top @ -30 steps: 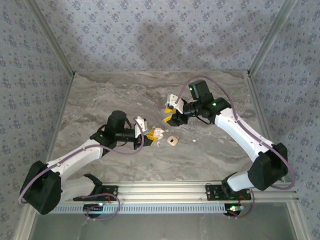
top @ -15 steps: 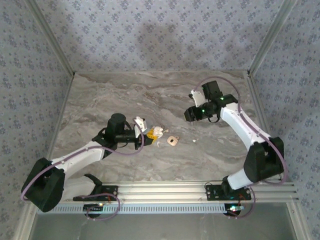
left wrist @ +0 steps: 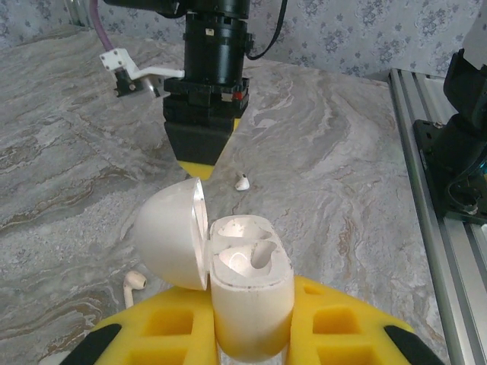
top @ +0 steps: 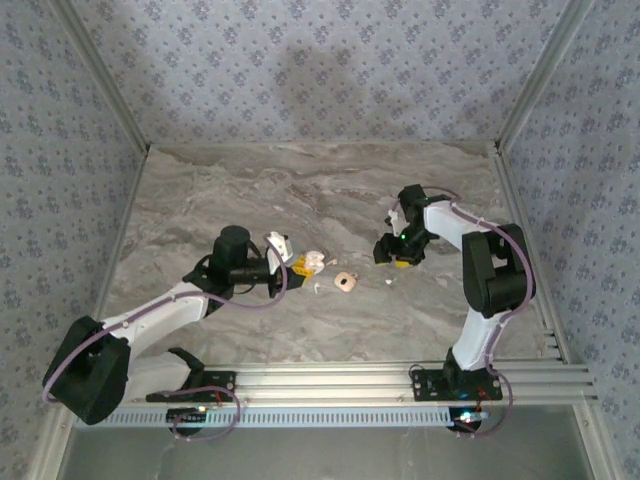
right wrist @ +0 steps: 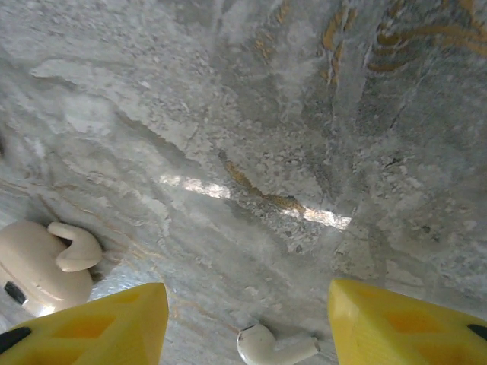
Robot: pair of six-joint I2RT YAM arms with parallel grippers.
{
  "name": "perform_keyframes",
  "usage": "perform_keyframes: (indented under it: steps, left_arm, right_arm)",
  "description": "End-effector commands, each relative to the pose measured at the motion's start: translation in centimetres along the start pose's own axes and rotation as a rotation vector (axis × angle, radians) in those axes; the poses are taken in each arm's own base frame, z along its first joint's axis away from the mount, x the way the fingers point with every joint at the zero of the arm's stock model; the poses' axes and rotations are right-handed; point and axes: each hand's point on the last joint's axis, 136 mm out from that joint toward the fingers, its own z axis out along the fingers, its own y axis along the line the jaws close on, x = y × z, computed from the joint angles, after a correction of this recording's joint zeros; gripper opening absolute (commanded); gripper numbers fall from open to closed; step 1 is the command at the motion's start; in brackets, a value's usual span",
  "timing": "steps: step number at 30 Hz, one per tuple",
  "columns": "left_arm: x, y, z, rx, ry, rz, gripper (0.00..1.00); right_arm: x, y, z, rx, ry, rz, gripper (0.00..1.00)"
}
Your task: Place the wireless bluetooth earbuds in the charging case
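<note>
While my left gripper [top: 297, 266] clamps the open charging case [left wrist: 251, 281], my right gripper [right wrist: 247, 298] hangs spread above one earbud [right wrist: 274, 346] on the marble table [right wrist: 304, 114], rounded tan object [right wrist: 30, 270] nearby; another earbud [left wrist: 133, 283] lies beside the case.

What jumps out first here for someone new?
The white charging case, lid flipped open, is clamped in the left gripper near the middle of the marble table. To its right, the right gripper hangs open over one earbud lying on the marble; the other earbud lies beside the case.
</note>
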Motion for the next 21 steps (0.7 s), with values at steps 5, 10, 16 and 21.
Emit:
perform_keyframes:
  steps: [5, 10, 16, 21]
  left_arm:
    - [-1.3, 0.1, -0.4, -0.001, -0.033, 0.019, 0.18]
    - [-1.1, 0.1, -0.4, 0.0, -0.027, 0.02, 0.18]
    - [-1.0, 0.1, -0.3, 0.003, -0.023, 0.016, 0.18]
    - [-1.0, 0.1, -0.3, 0.004, -0.023, 0.014, 0.18]
  right_arm:
    - [2.4, -0.9, 0.9, 0.025, 0.085, 0.053, 0.58]
    - [4.1, -0.9, 0.3, 0.037, 0.121, 0.067, 0.53]
    - [5.8, -0.2, -0.3, 0.028, 0.154, 0.066, 0.51]
    - [6.4, 1.2, -0.8, -0.006, 0.156, 0.036, 0.49]
